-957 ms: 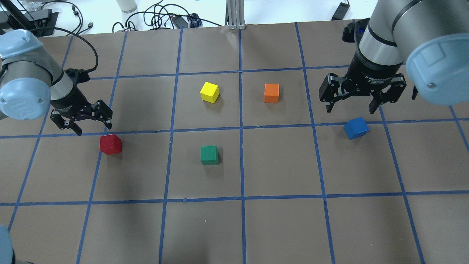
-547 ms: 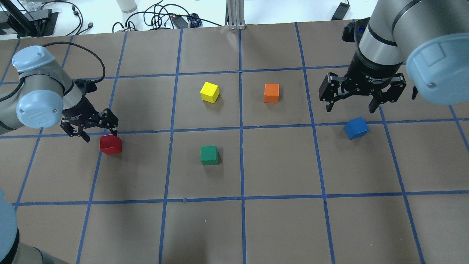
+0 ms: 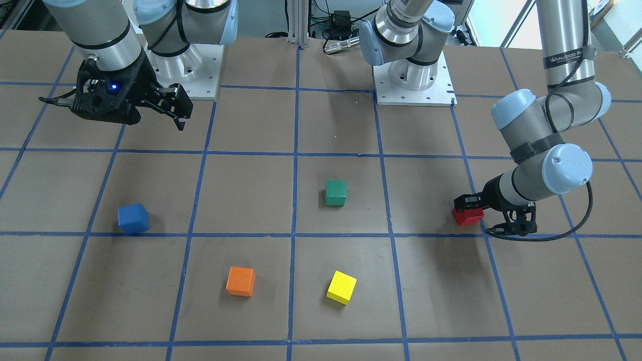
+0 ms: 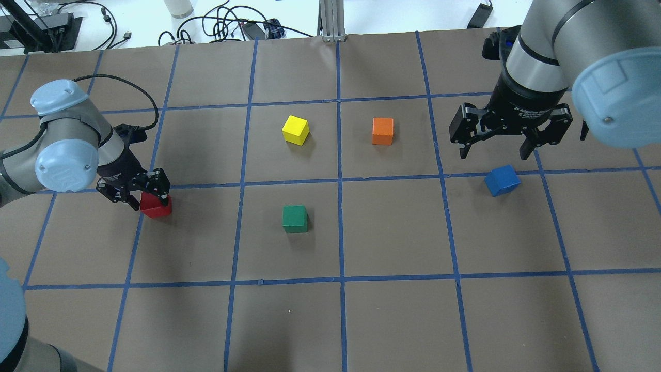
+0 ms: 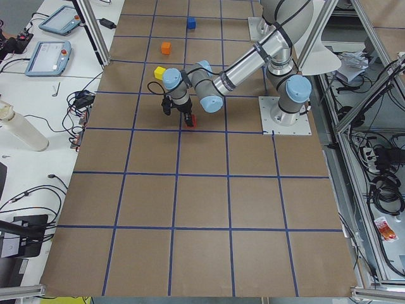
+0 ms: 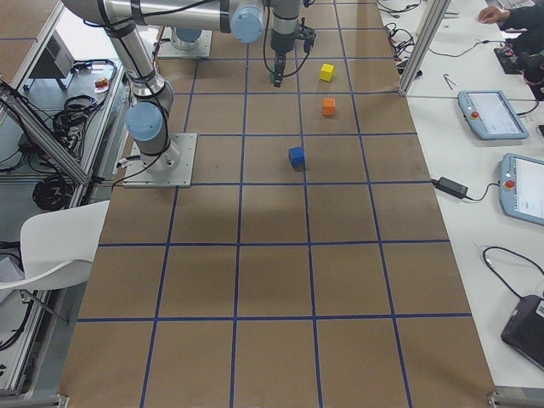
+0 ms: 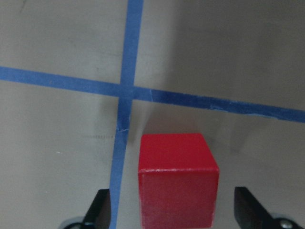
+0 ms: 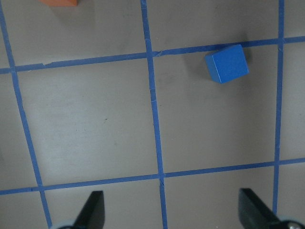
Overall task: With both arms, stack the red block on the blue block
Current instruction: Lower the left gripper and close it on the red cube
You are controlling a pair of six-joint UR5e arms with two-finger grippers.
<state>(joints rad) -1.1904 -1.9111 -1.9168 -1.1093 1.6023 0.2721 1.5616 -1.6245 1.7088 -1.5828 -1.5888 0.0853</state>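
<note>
The red block (image 4: 157, 207) lies on the brown table at the left; it also shows in the front view (image 3: 466, 217) and the left wrist view (image 7: 177, 183). My left gripper (image 4: 140, 196) is open and low, one finger on each side of the red block, with gaps showing in the left wrist view (image 7: 174, 212). The blue block (image 4: 502, 180) lies at the right, turned slightly, and shows in the right wrist view (image 8: 227, 63). My right gripper (image 4: 493, 151) is open and empty, held high behind the blue block.
A yellow cube (image 4: 296, 129) and an orange cube (image 4: 382, 131) lie in the middle towards the back. A green cube (image 4: 295, 218) lies in the middle. Blue tape lines grid the table. Cables lie beyond the far edge.
My left gripper has moved right and down towards the red block and now straddles it. The right arm and all blocks have not moved.
</note>
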